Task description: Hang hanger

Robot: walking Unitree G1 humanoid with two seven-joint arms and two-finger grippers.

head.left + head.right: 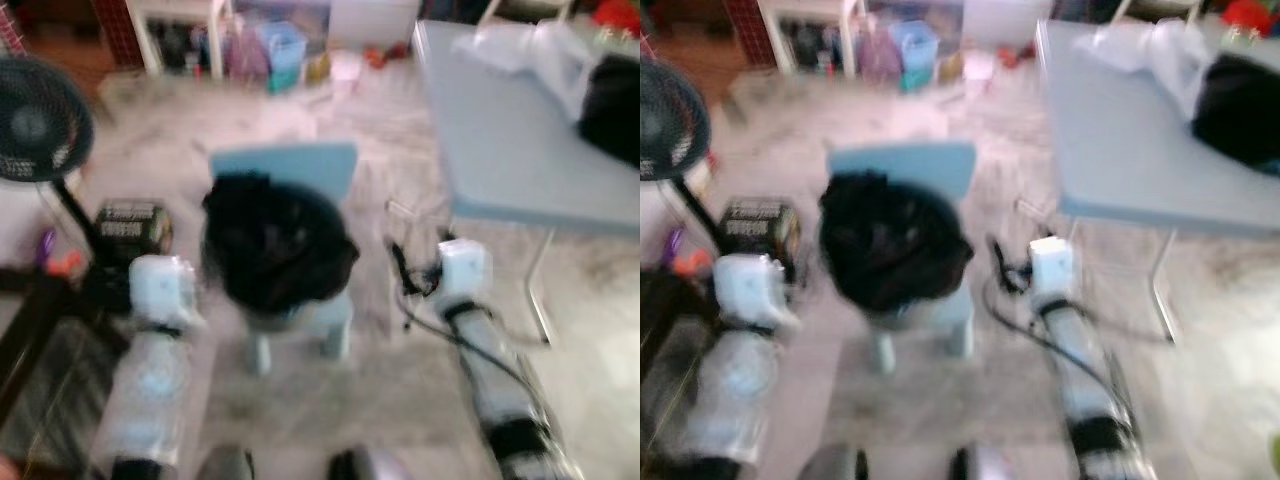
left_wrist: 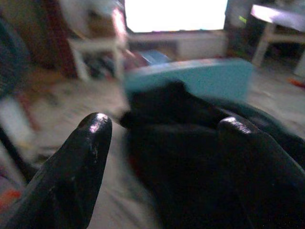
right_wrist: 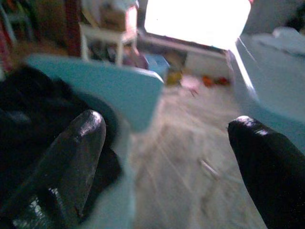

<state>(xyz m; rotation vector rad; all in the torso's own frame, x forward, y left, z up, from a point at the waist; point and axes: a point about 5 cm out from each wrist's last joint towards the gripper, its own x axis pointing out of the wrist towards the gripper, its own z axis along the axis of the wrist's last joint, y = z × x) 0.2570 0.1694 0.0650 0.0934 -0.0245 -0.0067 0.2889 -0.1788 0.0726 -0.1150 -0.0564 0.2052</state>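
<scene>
While the head views were blurred, a black heap (image 1: pixel 275 245) lay on a pale blue chair (image 1: pixel 290 175), flanked by both arms; no hanger could be made out. At the wrists, left gripper (image 2: pixel 159 129) and right gripper (image 3: pixel 167 129) were spread, empty.

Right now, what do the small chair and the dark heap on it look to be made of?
The small chair looks like moulded plastic: smooth, uniform pale blue. The dark heap looks like soft black fabric, crumpled and matte, though blur leaves that open.
</scene>
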